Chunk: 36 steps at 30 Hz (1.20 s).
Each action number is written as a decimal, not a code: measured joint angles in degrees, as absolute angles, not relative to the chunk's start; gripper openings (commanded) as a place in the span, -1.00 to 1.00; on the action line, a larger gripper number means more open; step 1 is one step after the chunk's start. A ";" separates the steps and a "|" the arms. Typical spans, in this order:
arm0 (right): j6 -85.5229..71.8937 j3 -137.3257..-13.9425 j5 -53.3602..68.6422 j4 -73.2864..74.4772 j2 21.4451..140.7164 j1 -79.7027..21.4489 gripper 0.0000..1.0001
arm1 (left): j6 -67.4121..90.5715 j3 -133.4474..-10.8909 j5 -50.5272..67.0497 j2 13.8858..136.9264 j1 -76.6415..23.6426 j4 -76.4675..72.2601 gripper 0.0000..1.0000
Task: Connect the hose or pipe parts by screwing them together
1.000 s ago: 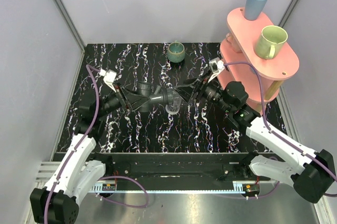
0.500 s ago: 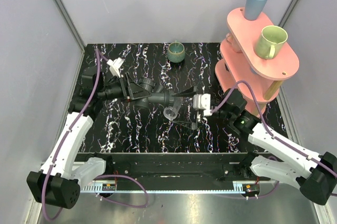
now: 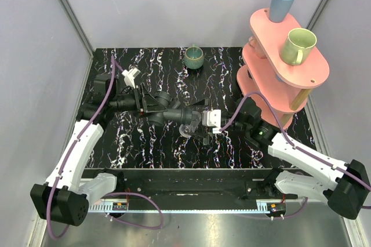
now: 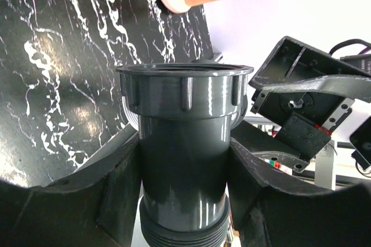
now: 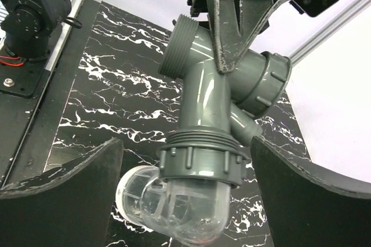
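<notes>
Loosely, right pincer [image 5: 185,200] around clear connector [image 5: 174,219]

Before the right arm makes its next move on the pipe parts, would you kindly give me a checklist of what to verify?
1. Hold: left gripper clamps the grey pipe fitting on both sides: ok.
2. Jaws: right gripper open wide, straddling the clear connector: ok.
3. Clear connector joined to the fitting's end: ok.
4. Threads fully tightened: cannot tell.
5. Clearance: green cup stands well behind both arms: ok.
</notes>
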<state>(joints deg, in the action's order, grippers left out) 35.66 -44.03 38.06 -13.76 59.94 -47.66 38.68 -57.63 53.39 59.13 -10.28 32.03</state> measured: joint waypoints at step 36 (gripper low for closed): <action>-28.45 -37.69 32.34 -31.88 67.51 -40.97 -0.53 | 33.78 -40.97 52.25 47.40 -9.39 6.24 -1.00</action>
